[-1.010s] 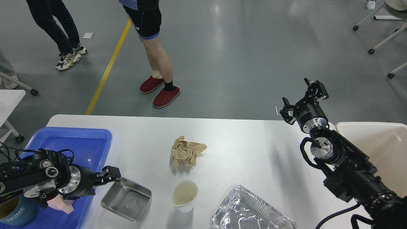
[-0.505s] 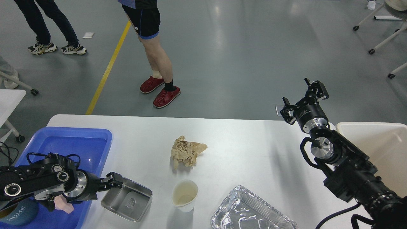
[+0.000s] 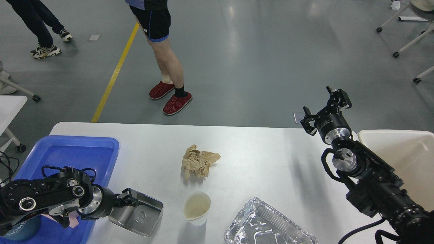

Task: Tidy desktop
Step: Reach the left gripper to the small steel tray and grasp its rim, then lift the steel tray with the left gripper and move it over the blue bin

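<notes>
The desktop (image 3: 257,162) is a wide white-grey table top. On it lie a crumpled brown paper (image 3: 198,162), a paper cup (image 3: 196,207), a square steel tray (image 3: 137,217) and a foil tray (image 3: 268,225). My left gripper (image 3: 128,198) is low at the steel tray's far-left rim, touching or just over it. Its fingers are dark and I cannot tell them apart. My right gripper (image 3: 325,107) is raised over the desktop's far right edge, open and empty.
A blue tray (image 3: 67,152) sits on the desktop's left end, with a mug (image 3: 15,232) and a pink thing (image 3: 73,222) under my left arm. A white bin (image 3: 403,159) stands at the right. People stand beyond the far edge.
My left gripper has moved down and slightly right at the steel tray's rim. My right gripper has shifted slightly. The person at top left has walked on.
</notes>
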Tool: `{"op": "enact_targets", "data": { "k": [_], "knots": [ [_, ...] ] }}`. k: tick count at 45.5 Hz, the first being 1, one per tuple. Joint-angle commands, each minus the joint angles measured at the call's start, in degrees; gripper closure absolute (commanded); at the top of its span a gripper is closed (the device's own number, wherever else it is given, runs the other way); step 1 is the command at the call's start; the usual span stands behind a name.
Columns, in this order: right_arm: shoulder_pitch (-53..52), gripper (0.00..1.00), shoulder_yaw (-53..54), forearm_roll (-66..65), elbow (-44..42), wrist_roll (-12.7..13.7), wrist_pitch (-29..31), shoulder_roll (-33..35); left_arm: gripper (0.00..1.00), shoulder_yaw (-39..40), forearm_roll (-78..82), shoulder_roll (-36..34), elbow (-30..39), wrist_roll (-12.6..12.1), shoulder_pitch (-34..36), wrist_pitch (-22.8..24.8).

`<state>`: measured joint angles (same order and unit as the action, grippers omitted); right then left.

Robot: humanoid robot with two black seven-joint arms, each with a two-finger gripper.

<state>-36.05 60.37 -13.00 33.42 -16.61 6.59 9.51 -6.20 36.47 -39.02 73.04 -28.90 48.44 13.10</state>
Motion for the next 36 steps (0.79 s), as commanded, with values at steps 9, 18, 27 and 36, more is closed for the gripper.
{"op": "enact_targets", "data": {
  "k": [9, 18, 27, 36],
  "knots": [
    [-0.07, 0.0, 0.01, -0.01, -0.02, 0.0, 0.0, -0.02, 0.75, 0.31, -0.52, 0.0, 0.0, -5.11, 0.17, 0.62],
    [0.02, 0.0, 0.01, -0.01, -0.02, 0.0, 0.0, -0.02, 0.84, 0.66, -0.61, 0.0, 0.0, -5.81, 0.17, 0.62],
    [-0.07, 0.0, 0.01, -0.01, -0.11, 0.0, 0.0, -0.02, 0.93, 0.75, -0.53, 0.0, -0.09, -6.16, 0.25, 0.7],
    [0.02, 0.0, 0.01, -0.01, -0.11, 0.0, 0.0, -0.02, 0.98, 1.19, -0.79, -0.09, -0.35, -6.16, 1.13, 1.14]
  ]
}}
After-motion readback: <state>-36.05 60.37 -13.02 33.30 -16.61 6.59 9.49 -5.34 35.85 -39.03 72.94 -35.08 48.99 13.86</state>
